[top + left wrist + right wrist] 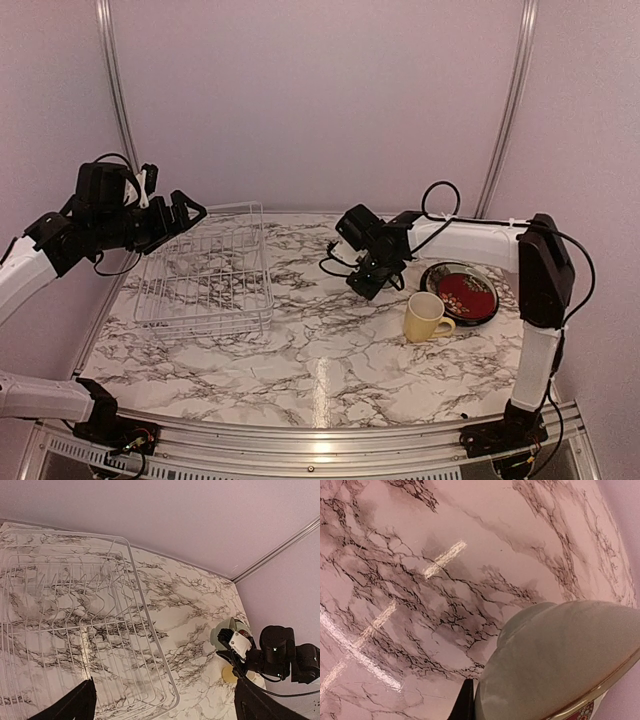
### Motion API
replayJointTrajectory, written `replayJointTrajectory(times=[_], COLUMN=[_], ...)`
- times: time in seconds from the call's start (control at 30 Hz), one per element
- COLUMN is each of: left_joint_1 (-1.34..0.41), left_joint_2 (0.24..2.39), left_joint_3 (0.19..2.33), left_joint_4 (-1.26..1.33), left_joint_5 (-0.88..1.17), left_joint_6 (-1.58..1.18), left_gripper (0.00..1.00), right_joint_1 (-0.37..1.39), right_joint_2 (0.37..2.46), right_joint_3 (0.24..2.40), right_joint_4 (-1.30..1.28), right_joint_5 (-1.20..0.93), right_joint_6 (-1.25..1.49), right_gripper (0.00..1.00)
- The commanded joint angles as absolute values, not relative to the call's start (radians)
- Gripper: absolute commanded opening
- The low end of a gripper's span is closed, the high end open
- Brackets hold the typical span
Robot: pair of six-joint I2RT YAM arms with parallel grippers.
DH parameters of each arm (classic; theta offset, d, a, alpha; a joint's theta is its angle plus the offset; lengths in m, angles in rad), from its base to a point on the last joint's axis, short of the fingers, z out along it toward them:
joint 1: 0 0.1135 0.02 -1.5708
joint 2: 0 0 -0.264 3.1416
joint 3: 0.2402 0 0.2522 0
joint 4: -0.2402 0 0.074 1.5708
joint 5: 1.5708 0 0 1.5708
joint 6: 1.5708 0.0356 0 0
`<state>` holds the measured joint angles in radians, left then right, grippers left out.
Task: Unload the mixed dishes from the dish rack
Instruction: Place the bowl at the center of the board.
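The white wire dish rack [203, 272] stands at the table's left and holds no dishes; it also fills the left wrist view [141, 599]. My left gripper [176, 213] hangs open and empty above the rack's far left side. My right gripper [371, 279] is over mid-table, shut on the rim of the pale-green bowl [560, 665], with one dark finger [466, 703] showing against the bowl's outside. The bowl also shows in the left wrist view [223, 630]. A pale yellow mug [426, 317] and a dark-rimmed red patterned plate [463, 293] sit on the table at the right.
The marble table [330, 360] has a metal rail along its near edge. The right arm's cables loop above the plate. Pink walls close in the back and sides. The other plates do not show apart from the red one.
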<state>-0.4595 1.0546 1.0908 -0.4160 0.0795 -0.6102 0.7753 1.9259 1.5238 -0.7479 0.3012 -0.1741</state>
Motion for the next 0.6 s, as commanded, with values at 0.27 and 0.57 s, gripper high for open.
replayJointTrajectory(times=[0.27,0.57], left_joint_1=[-0.461,-0.460], left_joint_2=[1.029,1.008], left_joint_3=[1.066,1.080], left_joint_4=[-0.394,-0.446], left_joint_5=[0.117,0.086], left_joint_6=[-0.627,-0.597], left_gripper=[0.99,0.99], right_joint_1=[0.727,0.716], right_joint_2=[2.017,2.069], right_joint_3=[1.581,1.596], right_joint_4=[-0.811,-0.840], right_joint_5=[0.331,0.314], right_joint_6=[-0.247,-0.245], right_gripper=[0.00,0.02])
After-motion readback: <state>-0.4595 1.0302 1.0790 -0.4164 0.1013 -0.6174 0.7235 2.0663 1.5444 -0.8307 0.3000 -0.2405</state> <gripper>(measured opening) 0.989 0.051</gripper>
